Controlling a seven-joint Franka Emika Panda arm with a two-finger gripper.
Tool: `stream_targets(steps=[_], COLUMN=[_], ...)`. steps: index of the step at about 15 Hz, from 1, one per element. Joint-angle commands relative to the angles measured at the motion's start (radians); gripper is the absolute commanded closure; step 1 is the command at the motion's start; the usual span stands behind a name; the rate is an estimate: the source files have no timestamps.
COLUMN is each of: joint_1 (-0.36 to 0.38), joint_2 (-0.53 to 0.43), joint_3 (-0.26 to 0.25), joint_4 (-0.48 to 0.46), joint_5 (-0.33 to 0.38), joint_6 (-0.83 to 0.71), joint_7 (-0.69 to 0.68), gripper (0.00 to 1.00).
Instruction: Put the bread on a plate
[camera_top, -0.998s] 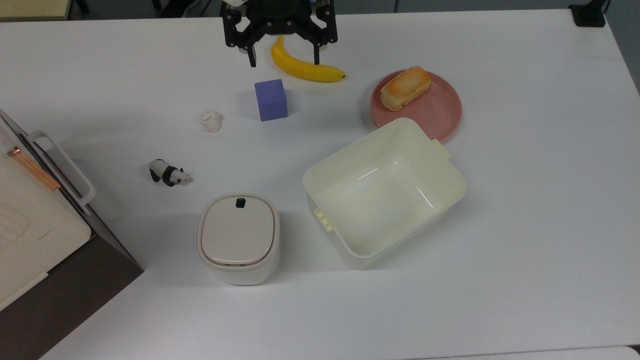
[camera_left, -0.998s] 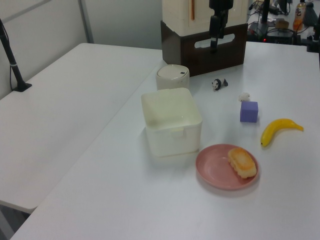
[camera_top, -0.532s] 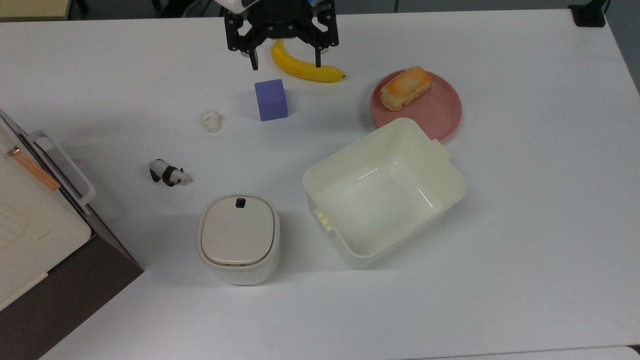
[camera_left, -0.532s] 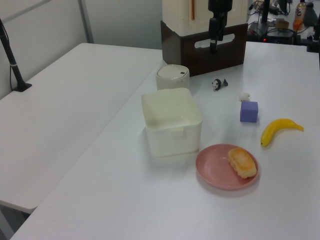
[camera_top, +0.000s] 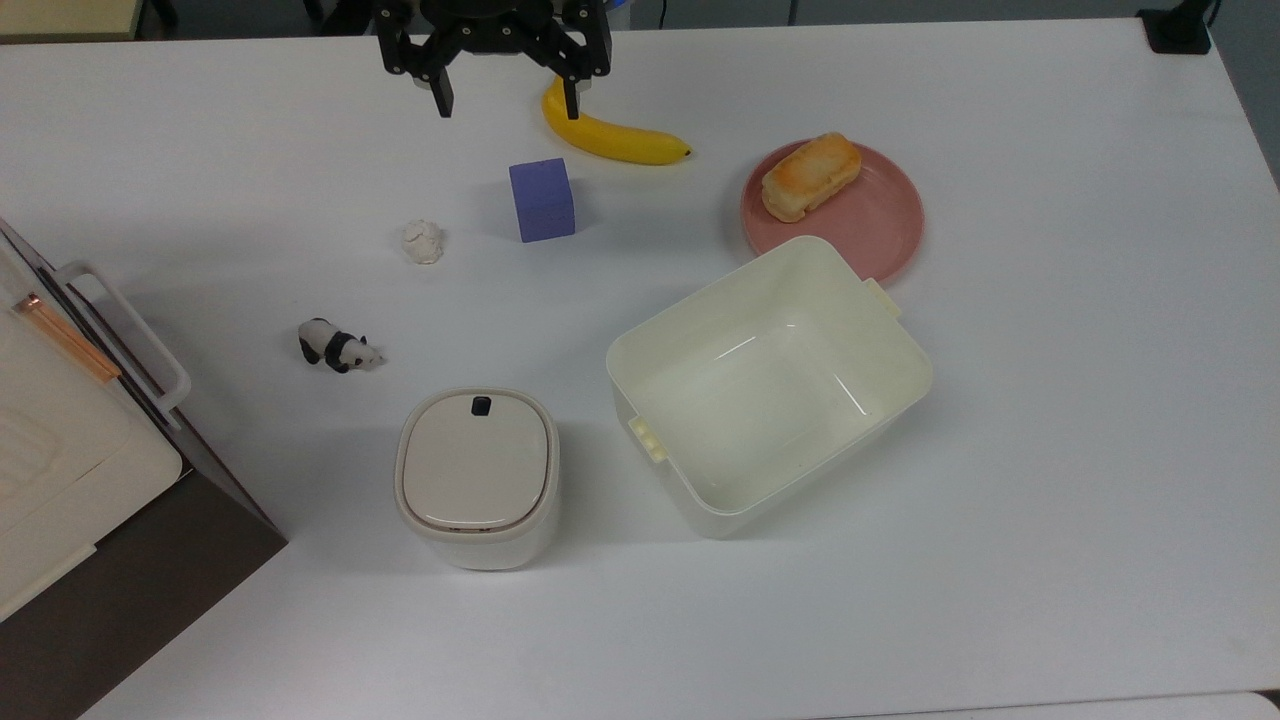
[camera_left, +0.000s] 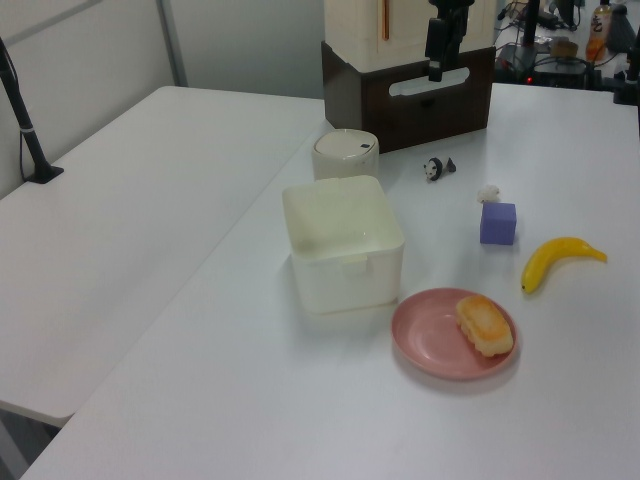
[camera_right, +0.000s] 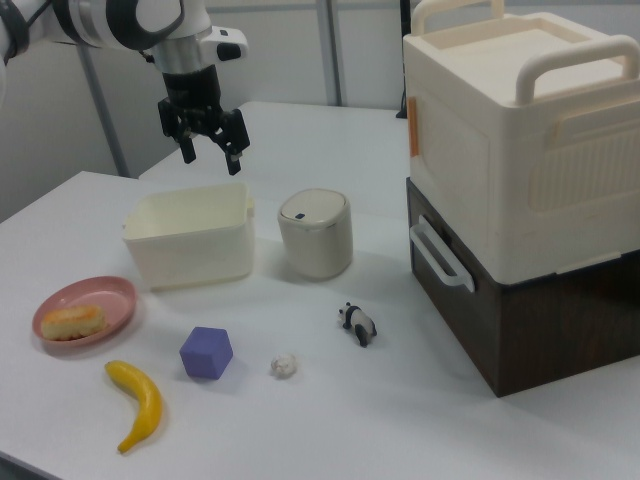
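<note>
The bread (camera_top: 811, 176) is an oblong roll with an orange-brown top, lying on the pink plate (camera_top: 872, 228) at the top view's upper right. From the side I see the bread (camera_left: 485, 325) resting on the plate (camera_left: 430, 335) toward its right rim, and the bread (camera_right: 73, 321) on the plate (camera_right: 112, 296) again at the right view's left. My gripper (camera_top: 507, 108) hangs open and empty at the far table edge, well to the top view's left of the plate. The gripper (camera_right: 210, 160) is high above the table, also seen edge-on as the gripper (camera_left: 435, 72).
A yellow banana (camera_top: 610, 135) lies beside the gripper, a purple cube (camera_top: 543, 200) and a small white ball (camera_top: 422, 241) below it. A cream tub (camera_top: 690, 290) stands right next to the plate. A lidded canister (camera_top: 477, 475), a panda figure (camera_top: 340, 347) and a big box (camera_top: 60, 440) are at the left.
My gripper has shifted toward the top view's left and farther up, away from the banana, still open. Bread and plate have not moved.
</note>
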Motion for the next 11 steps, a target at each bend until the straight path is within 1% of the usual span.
stream_targets(steps=[1,4,8,9,11], joint_1=[0.01,0.01,0.01,0.01,0.013], joint_2=[-0.022,-0.02,-0.022,-0.023,-0.025], joint_3=[0.0,-0.001,-0.006,-0.006,-0.006], joint_4=[-0.025,-0.023,-0.034,-0.034,-0.032], joint_5=[0.025,0.023,0.09,0.109,0.101], joint_6=[-0.01,0.024,-0.002,-0.002,0.001], joint_7=[0.002,0.009,0.018,0.05,0.132], gripper=[0.0,0.0,0.0,0.0,0.0])
